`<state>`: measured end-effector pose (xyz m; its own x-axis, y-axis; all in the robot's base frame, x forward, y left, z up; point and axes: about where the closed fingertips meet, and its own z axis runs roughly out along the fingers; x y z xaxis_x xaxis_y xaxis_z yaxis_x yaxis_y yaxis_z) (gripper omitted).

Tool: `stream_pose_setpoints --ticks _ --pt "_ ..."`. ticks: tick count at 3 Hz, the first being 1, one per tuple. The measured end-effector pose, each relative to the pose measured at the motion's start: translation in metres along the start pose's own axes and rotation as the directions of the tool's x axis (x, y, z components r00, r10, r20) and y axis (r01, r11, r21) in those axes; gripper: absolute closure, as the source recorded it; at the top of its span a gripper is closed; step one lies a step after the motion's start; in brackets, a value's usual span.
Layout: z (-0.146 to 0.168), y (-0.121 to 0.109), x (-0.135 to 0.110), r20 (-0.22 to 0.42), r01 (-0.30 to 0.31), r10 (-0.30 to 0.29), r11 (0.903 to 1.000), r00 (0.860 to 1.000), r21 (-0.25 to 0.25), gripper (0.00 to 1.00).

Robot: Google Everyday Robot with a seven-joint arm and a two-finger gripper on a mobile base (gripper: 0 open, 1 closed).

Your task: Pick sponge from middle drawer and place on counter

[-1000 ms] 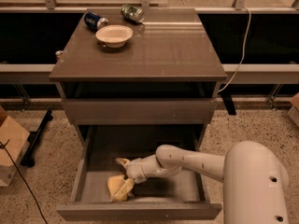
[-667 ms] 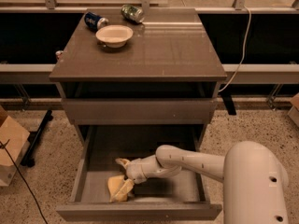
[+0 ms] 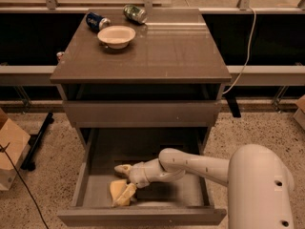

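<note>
The middle drawer [image 3: 143,216] is pulled right out at the bottom of the cabinet, and the white arm [image 3: 195,164] reaches into it from the right; the gripper [image 3: 122,183] sits low over the drawer floor near the front left corner, its two beige fingers spread apart and clamped on nothing; one finger [image 3: 122,168] points left, clear of everything, while the other lies down against the sponge [image 3: 116,189]; the sponge, pale yellow, rests on the drawer floor just behind the front wall, left of centre; up on the counter [image 3: 162,56] a white bowl [image 3: 116,36] stands near the back left, with a blue can [image 3: 97,20] and a green can [image 3: 135,14] lying on their sides just behind it.
</note>
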<state>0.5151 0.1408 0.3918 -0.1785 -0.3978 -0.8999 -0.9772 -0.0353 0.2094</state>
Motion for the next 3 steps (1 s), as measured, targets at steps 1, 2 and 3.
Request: stream_pose_setpoints --ticks 1,2,3 --pt "0.000 0.000 -0.001 0.000 0.000 0.000 1.0000 1.000 0.000 0.42" --pt "-0.003 -0.002 -0.033 0.072 0.041 -0.047 0.9959 0.996 0.081 0.38" --pt "-0.012 0.001 -0.084 0.128 0.129 -0.153 0.9757 0.980 0.177 0.15"
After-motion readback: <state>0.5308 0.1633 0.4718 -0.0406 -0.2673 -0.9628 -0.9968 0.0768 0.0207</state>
